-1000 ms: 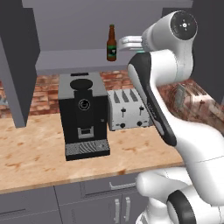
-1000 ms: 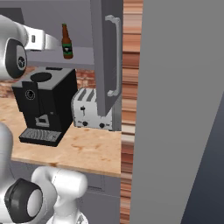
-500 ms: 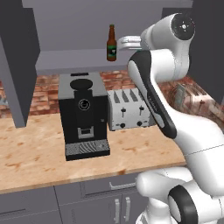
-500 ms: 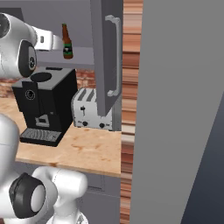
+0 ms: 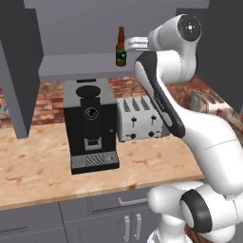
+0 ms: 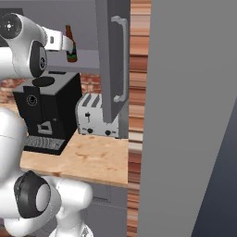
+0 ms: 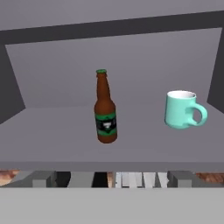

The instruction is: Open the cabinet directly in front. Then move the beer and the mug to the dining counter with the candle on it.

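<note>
- Your claw [image 5: 127, 44] is spread wide with nothing between its fingers; it sits level with the cabinet shelf [image 7: 57, 131], short of the shelf's front edge.
- From the hand view, the beer [image 7: 105, 109] stands upright on that shelf straight ahead of the claw, a touch left of centre, its green-and-black label facing you.
- In the left base view the beer [image 5: 121, 47] is just beside the claw tip, apart from it; the right base view shows the beer [image 6: 71, 45] just past the claw [image 6: 74, 46], which partly covers it.
- The mug [image 7: 183, 109] is to the right of the claw's line, on the same shelf, upright, its loop handle pointing right. It stands well apart from the beer and near the cabinet's right inner wall.
- The cabinet [image 5: 71, 28] stands open around the claw: one door [image 5: 19, 71] is swung out on the left, and the other door [image 6: 111, 60], with its long silver handle [image 6: 122, 58], hangs open on the right.
- Below the claw, on the wood bench [image 5: 42, 166], you have a black coffee machine [image 5: 90, 126], down and to the left, with a silver toaster [image 5: 140, 118] just beside it, almost straight under the claw.
- Behind them runs a brick wall [image 5: 52, 95].
- Under the bench are grey drawer units [image 5: 104, 213] with short handles.
</note>
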You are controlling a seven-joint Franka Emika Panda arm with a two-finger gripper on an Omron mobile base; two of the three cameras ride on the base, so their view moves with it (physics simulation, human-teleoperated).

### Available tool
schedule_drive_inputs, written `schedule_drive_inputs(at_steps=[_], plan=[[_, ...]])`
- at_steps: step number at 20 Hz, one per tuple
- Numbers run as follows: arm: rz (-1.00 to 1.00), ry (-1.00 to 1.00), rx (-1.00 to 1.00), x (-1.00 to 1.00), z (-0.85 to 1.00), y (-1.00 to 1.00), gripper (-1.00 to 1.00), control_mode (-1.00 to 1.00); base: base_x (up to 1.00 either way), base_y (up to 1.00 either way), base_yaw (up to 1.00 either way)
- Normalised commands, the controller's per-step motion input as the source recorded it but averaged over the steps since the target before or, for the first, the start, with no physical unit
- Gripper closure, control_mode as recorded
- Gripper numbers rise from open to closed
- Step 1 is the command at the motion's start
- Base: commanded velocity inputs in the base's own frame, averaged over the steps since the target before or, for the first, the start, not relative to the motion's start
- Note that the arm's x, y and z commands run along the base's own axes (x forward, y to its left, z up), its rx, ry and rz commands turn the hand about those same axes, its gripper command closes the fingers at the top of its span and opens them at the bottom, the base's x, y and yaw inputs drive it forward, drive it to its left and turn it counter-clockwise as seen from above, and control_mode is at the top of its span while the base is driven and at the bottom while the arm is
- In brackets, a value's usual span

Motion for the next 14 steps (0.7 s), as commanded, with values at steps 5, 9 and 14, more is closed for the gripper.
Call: schedule_drive_inputs(at_steps=[5,9,14], plan=[[0.00,0.00,0.00,0.41,-0.01,0.02,-1.00,-1.00,0.00,0.00,0.00],[0.00,0.00,0.00,0.22,-0.07,0.18,-1.00,-1.00,0.00,0.00,0.00],[0.00,0.00,0.00,0.26,-0.01,0.16,-1.00,-1.00,0.00,0.00,0.00]])
